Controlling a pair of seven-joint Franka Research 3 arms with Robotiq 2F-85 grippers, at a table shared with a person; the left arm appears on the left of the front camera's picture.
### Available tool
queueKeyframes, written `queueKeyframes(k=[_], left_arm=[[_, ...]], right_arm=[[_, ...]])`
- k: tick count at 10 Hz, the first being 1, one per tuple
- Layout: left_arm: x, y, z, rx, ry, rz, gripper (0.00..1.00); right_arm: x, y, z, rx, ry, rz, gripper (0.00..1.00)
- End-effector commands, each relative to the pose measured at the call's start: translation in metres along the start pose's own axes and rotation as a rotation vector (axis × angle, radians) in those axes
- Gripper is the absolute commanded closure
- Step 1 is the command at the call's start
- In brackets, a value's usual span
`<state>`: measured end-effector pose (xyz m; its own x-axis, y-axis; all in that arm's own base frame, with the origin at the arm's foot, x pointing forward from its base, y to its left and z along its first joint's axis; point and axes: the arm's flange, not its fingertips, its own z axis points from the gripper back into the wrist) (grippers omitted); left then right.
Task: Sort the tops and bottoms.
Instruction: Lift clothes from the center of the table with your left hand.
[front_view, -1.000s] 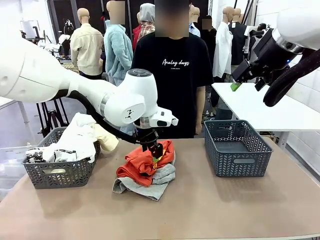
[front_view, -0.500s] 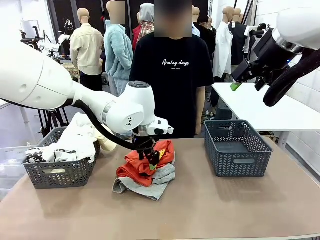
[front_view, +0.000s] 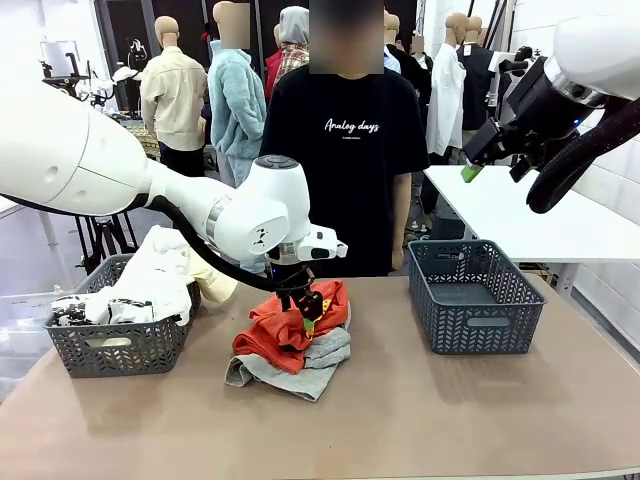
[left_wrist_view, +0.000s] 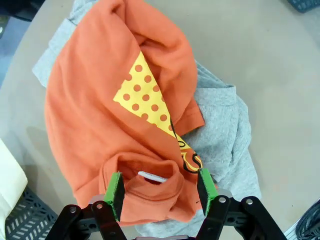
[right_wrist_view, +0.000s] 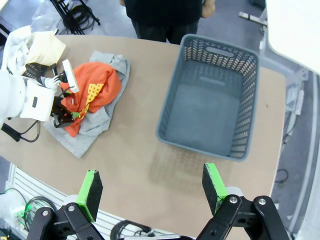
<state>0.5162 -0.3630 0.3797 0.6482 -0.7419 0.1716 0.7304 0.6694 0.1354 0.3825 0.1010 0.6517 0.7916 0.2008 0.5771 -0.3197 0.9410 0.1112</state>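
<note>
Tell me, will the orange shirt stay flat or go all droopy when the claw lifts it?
Probably droopy: the orange shirt lies crumpled in soft folds, so it should hang below the left claw, which straddles its collar. Its thin cloth is likely light. It rests on the grey garment, which might drag along slightly.

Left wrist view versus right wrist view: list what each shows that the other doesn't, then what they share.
Left wrist view: the white label inside the orange-red top's collar, which sits between open green pads. Right wrist view: the whole grey basket, the right gripper open above the table. Both: the top's yellow dotted patch, the grey garment under it, the left gripper.
</note>
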Motion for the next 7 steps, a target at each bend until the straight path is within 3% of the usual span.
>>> queueKeyframes(k=[1,7], left_arm=[[0.004,0.008,-0.003,0.008,-0.009,0.005,0.24],[0.002,0.014,-0.016,-0.037,0.033,0.037,0.24]], right_arm=[[-0.003,0.000,-0.001,-0.005,0.007,-0.014,0.00],[-0.003,0.000,-0.001,-0.005,0.007,-0.014,0.00]])
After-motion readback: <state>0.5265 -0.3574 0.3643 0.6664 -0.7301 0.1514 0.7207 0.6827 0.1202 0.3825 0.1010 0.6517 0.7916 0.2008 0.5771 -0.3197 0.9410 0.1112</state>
